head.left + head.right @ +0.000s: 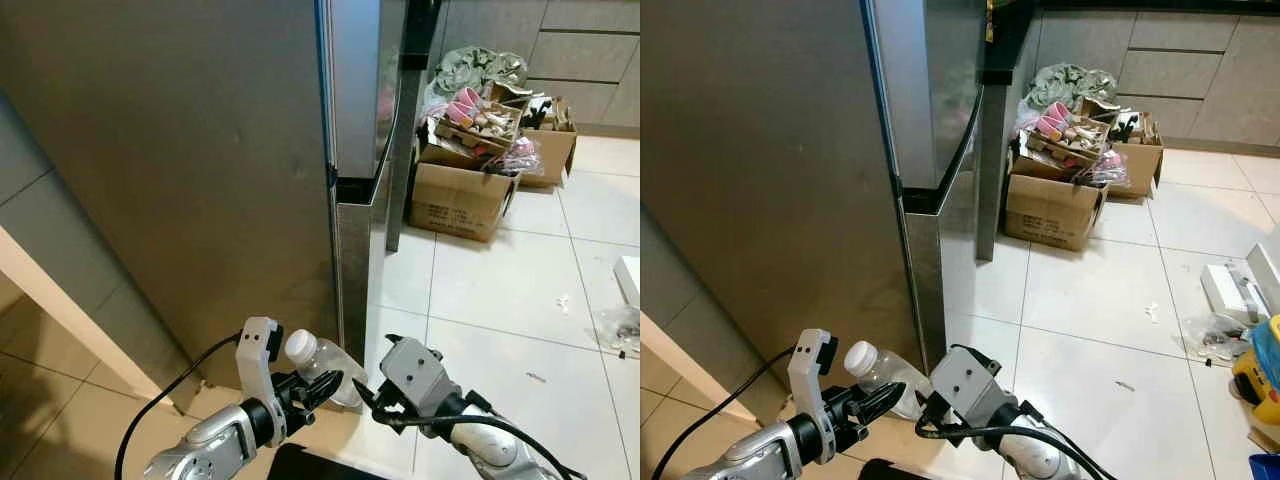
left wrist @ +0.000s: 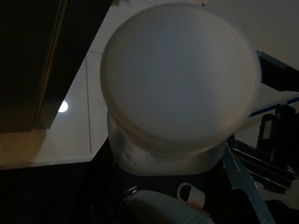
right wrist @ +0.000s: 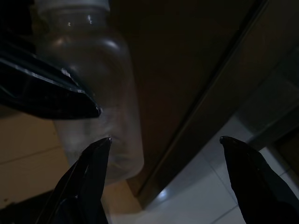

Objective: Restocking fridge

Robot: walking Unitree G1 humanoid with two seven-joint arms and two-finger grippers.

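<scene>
The left gripper [image 1: 318,385] pinches a clear white-capped bottle [image 1: 322,362] low in front of the closed fridge [image 1: 230,170], while the right gripper [image 3: 166,140], fingers spread, hovers just beside it. Nothing looks stocked yet; opening the fridge door and shelving the bottle remain.

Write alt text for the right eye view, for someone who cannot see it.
The robot's left gripper holds a clear plastic bottle with a white cap before a closed steel fridge. The right gripper hovers beside it, and cluttered cardboard boxes sit on the tiled floor.
</scene>
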